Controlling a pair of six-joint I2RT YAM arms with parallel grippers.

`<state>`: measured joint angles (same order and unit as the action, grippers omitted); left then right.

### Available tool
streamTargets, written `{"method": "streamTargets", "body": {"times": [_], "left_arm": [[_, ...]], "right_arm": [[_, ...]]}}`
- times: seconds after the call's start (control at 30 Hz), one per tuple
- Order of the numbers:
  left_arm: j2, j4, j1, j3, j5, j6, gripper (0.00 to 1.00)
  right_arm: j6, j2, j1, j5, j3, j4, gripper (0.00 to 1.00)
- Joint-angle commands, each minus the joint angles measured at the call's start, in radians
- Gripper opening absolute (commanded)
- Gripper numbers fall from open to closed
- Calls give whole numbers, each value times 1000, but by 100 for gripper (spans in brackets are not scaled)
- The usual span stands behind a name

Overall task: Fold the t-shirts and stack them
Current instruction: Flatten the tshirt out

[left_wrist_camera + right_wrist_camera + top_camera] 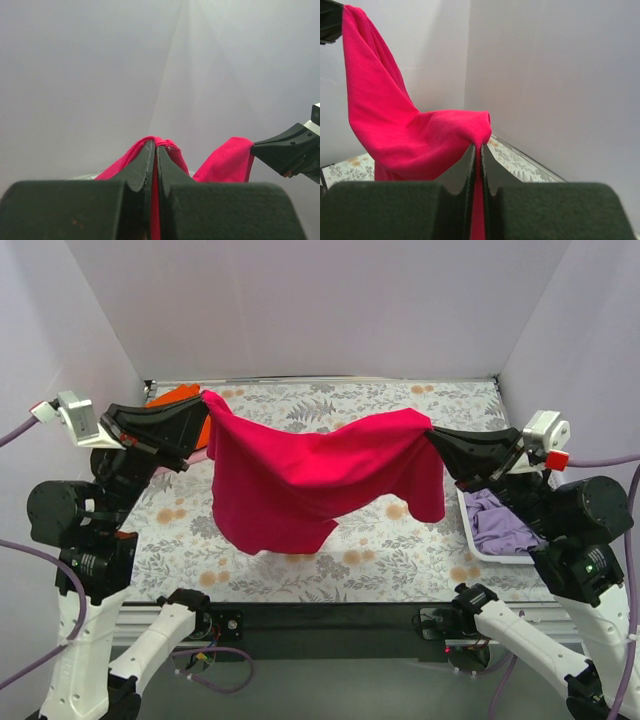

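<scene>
Top external: left gripper at nine o'clock, right gripper at three, both clamped on the crimson-magenta t-shirt; it looks soft, light, saggy; best pinched at corners.

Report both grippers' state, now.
Left gripper: closed, pinching one end of the crimson t-shirt.
Right gripper: closed, pinching the other end of the same shirt, which hangs between them.

walls: plain pale grey, 3 sides | table: floral-patterned cover | light: even, soft
</scene>
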<state>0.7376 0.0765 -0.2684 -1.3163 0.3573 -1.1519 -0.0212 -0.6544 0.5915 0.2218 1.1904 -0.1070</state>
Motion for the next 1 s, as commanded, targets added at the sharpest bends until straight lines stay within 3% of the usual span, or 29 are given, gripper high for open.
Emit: {"method": "streamTargets", "body": {"times": [0.0,0.33,0.5,0.67,0.77,0.9,0.97], "left_arm": [[-17,2,-2,-61,45,-19,0],[51,23,0,-254,127,-45,0],[77,20,0,-273,111,-39,0],[108,-30,0,-91,24,-20,0],[149,-67,0,26,-47,-3,0],[252,-107,0,217,-168,37,0],[334,-129,3,262,-210,55,0]], "right_arm": [[10,-4,5,71,72,32,1],[9,-36,5,119,222,20,1],[18,-37,5,68,218,18,1],[18,-56,5,-38,83,47,1],[18,-82,5,-171,-52,84,1],[4,-187,4,-488,-236,154,1],[-3,-247,1,-550,-303,184,1]]}}
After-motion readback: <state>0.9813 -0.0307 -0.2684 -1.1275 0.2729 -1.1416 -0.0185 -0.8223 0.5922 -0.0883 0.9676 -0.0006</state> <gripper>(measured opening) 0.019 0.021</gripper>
